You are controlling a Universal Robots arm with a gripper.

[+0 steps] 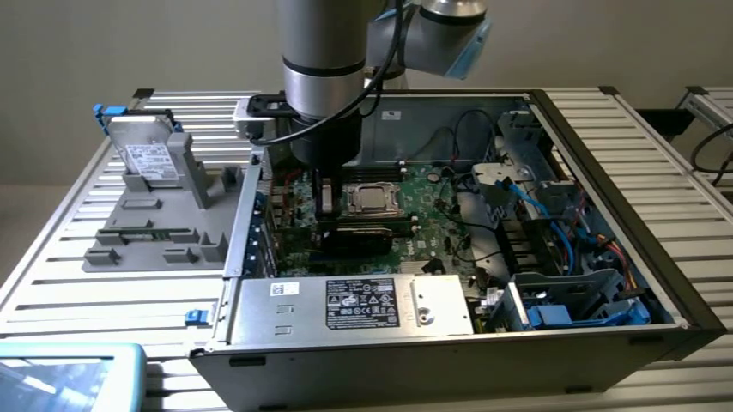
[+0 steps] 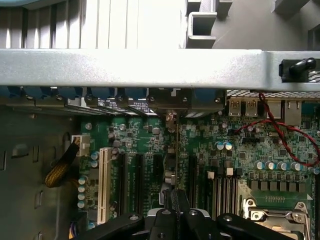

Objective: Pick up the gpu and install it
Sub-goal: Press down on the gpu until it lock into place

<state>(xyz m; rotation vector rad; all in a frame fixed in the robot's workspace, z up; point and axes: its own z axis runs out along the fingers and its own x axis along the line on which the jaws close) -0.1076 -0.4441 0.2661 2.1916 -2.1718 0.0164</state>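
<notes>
Wrist view had the gripper [image 2: 176,212] clamped on the gpu [image 2: 177,165], edge-on above the motherboard [image 2: 150,145] slot; keeping it square mattered.

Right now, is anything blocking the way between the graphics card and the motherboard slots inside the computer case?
Nothing visible does. The thin green graphics card, seen edge-on in the shut gripper, stands over the black motherboard slots with no cable across them; the red wire runs apart, near the rear ports.

labels on the power supply [image 1: 355,305] and drive [image 1: 147,159]: nothing legible.
</notes>
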